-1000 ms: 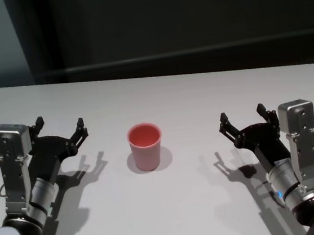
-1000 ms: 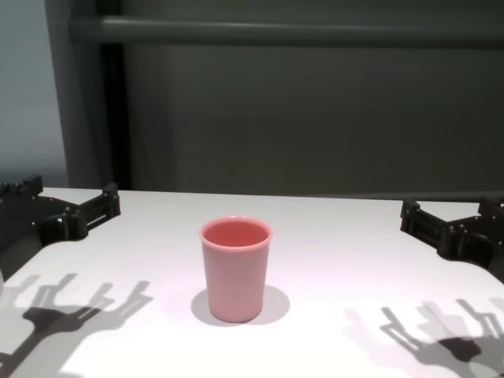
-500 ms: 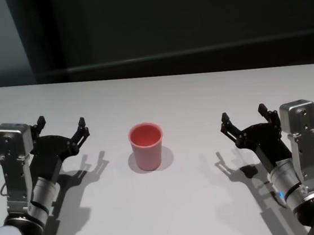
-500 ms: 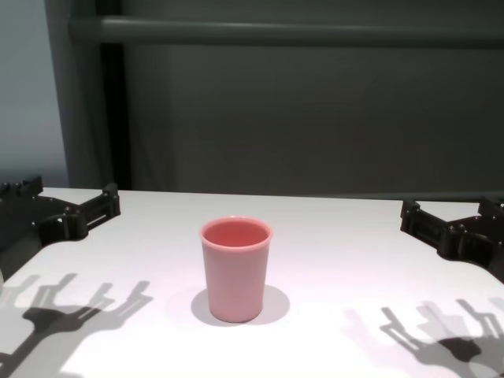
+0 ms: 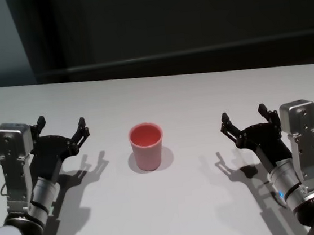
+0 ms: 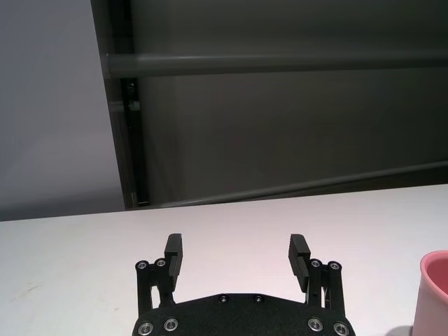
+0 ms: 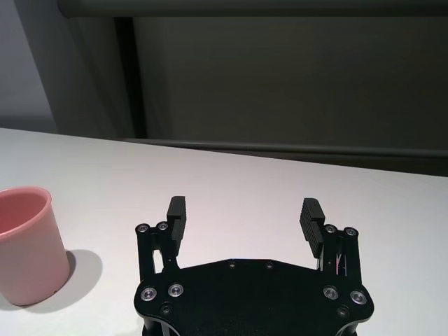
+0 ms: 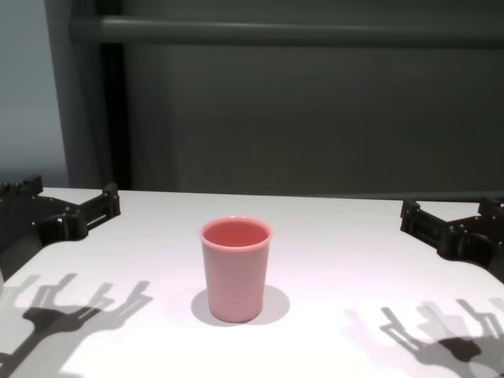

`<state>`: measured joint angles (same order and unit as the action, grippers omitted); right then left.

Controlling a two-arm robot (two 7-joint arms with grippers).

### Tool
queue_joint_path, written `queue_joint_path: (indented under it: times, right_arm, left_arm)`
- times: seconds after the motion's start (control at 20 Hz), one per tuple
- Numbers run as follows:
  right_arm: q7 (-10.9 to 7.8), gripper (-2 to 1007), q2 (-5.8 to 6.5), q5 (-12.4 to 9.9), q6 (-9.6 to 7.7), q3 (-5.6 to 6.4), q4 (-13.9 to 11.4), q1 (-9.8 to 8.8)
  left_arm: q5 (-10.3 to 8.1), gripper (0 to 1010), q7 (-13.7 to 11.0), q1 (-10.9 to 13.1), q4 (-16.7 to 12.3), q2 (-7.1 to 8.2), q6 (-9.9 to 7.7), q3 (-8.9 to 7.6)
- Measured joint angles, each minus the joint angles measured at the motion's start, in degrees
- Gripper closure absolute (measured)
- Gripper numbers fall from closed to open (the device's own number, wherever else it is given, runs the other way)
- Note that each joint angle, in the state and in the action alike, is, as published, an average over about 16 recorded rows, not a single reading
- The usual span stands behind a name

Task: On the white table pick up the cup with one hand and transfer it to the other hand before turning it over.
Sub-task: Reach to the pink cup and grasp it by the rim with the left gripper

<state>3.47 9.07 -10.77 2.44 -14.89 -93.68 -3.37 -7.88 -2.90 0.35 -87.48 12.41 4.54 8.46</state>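
The pink cup stands upright, mouth up, in the middle of the white table. It also shows in the chest view, at the edge of the left wrist view and in the right wrist view. My left gripper hovers open and empty to the cup's left, well apart from it; its fingers are spread. My right gripper hovers open and empty to the cup's right, about as far away; its fingers are spread.
A dark wall with a horizontal rail runs behind the table's far edge. Gripper shadows fall on the tabletop beside the cup.
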Motion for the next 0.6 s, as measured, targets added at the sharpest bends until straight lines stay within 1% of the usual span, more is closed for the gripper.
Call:
queue_joint_path:
  times: [0.6]
  right_arm:
    - [0.0,3,0.0,0.0,0.0,0.0,0.0,0.0]
  left_arm:
    - [0.0,9,0.0,0.0,0.0,0.0,0.0,0.0]
